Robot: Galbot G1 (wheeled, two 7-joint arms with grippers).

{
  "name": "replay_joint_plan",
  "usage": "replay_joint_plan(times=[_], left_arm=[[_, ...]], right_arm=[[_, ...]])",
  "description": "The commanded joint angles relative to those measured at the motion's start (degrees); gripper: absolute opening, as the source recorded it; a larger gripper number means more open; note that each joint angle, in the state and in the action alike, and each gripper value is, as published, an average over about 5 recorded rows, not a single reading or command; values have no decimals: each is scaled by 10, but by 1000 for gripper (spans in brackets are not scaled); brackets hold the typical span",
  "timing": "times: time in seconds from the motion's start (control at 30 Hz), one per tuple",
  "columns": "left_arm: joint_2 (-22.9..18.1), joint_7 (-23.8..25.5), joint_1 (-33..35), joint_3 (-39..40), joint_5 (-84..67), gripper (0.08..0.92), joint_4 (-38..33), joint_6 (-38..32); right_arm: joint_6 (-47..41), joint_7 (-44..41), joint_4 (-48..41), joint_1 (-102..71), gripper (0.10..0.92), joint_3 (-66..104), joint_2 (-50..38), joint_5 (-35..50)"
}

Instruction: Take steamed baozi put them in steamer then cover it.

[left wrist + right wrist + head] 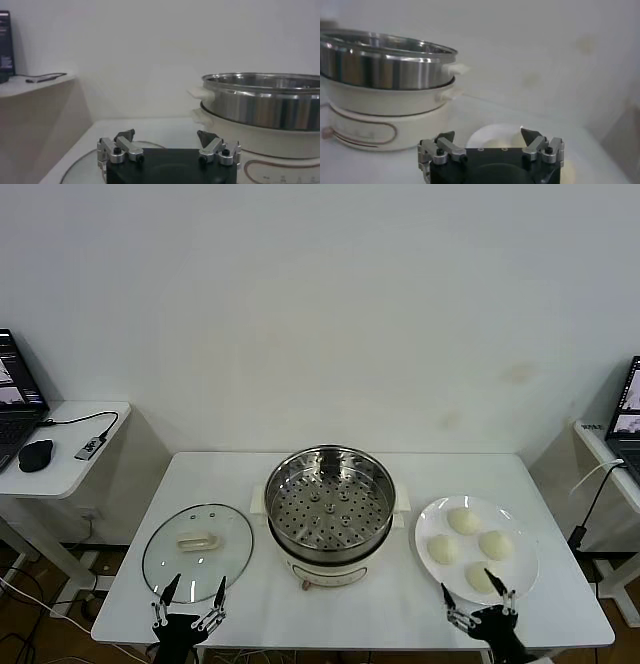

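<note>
1. The steamer (329, 509) is seen at the centre of the white table (250, 604), uncovered; its perforated tray is bare, with no bun inside.
2. The cover (197, 551) is laid flat on the table to the robot's left of the steamer, handle upward, just beside the steamer's base.
3. Four steamed baozi (465, 521) are counted on a white plate (522, 576) to the robot's right of the steamer, apart from it.
4. The left gripper (190, 591) is held at the near table edge, over the near rim of the cover; its fingers are spread wide and nothing is grasped.
5. The right gripper (478, 593) is held at the near edge of the plate, close to the nearest bun; its fingers are likewise spread and empty.
6. Side tables with laptops are noted at both edges of the head view.
</note>
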Motion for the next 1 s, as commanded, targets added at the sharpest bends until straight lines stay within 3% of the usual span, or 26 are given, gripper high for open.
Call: replay_joint_plan(times=[0.03,0.33,0.57,0.77,1.0], left_arm=[[5,-17,-9,1,42,823,-13,30],[12,-30,-17,7,88,823,-40,93],[8,-46,-23,10,100,823,-48,97],[9,-46,-27,8,104,823,-44,94],[10,-48,-26,2,107,823,-42,89]], right_arm=[[-34,-77,-6,55,823,77,-135,-156],[-73,-248,-96,184,823,42,-330,-191],[-68,-394,-208,374,823,-126,-449,-161],[-53,-456,-282,630,823,-395,-476,-132],[-24,-489,-381,871,823,-676,-419,-123]])
